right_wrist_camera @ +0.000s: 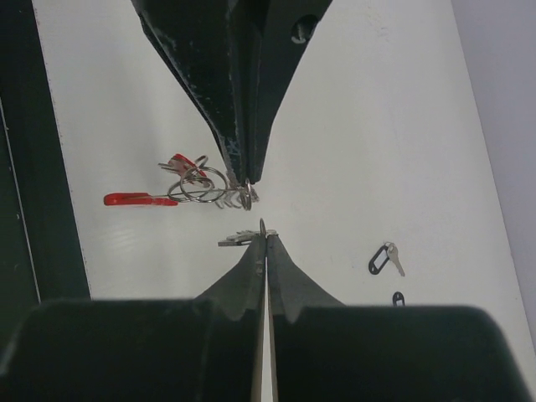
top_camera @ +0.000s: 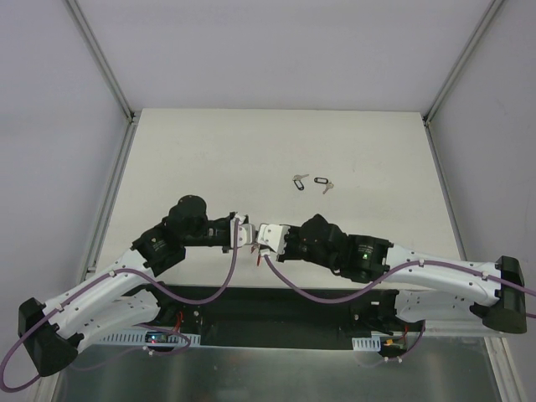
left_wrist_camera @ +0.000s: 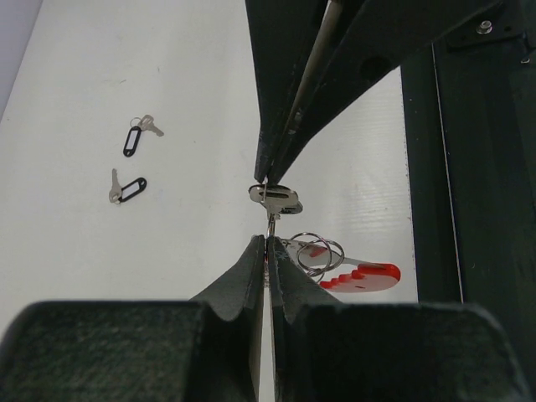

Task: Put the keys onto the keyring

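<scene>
Both claws are pinched fully shut and sitting nose to nose out in front of me. My left claw (left_wrist_camera: 268, 241) has the keyring (left_wrist_camera: 316, 249) nipped by its wire right at the tips. In that claw's own camera the loops and the red arc (left_wrist_camera: 362, 276) hang off toward 4 o'clock. My right claw (right_wrist_camera: 264, 230) looks clamped on one silver key (left_wrist_camera: 275, 198), though only a flat bit of metal pokes out at its tips. What matters is that the key sits dead on 12 o'clock from the left fingertips, very close, and I can't tell if they touch. It reads as lying crossways to the line the two claws make. The loops are off to the side instead of in line, so I reckon the next nudge is a small sideways one, and the right arm is the one to make it. I can't make out which wire end is free. From overhead, the left loose key (top_camera: 300, 181) and right loose key (top_camera: 323, 185) lie side by side at about 1 o'clock from the meeting point, well apart from it. The table (top_camera: 209, 151) gives open room toward 12 and 10 o'clock, but its near edge at 6 o'clock is close.
</scene>
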Controlling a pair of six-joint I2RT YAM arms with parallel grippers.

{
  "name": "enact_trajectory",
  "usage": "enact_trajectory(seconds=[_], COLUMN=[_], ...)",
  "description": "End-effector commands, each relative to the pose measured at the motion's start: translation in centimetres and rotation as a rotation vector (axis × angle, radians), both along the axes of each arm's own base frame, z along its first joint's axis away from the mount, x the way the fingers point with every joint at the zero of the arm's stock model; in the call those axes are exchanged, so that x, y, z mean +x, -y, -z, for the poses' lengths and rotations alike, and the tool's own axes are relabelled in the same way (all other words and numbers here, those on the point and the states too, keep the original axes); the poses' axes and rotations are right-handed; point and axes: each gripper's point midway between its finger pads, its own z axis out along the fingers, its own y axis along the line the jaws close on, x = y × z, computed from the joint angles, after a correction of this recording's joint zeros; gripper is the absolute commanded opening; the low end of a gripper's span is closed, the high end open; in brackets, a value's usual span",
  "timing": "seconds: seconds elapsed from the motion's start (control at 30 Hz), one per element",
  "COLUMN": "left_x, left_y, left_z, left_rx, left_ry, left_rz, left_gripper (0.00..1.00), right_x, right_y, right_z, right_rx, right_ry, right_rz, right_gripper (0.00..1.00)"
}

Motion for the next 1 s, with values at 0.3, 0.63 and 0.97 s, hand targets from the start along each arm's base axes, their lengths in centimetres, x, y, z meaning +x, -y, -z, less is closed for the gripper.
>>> enact_trajectory(seconds=[0.3, 0.63, 0.97], left_x=[-0.4, -0.3, -0.2], left_y=[1.1, 1.3, 1.3], left_z=[-2.8, -2.6, -2.4], left_rx=[-0.102, -0.097, -0.092], left_ry=[0.052, 0.042, 0.034], left_rz=[0.039, 0.044, 0.043], left_gripper=[0.00, 0.00, 0.00], right_x=[-0.1, -0.3, -0.5], right_y=[-0.5, -0.3, -0.4], right_z=[-1.4, -2.1, -2.2], right_rx=[0.115, 0.146, 0.148], right_ry=[-0.021, -0.014, -0.017], right_rz=[-0.019, -0.031, -0.039], right_gripper=[0.01, 0.01, 0.01])
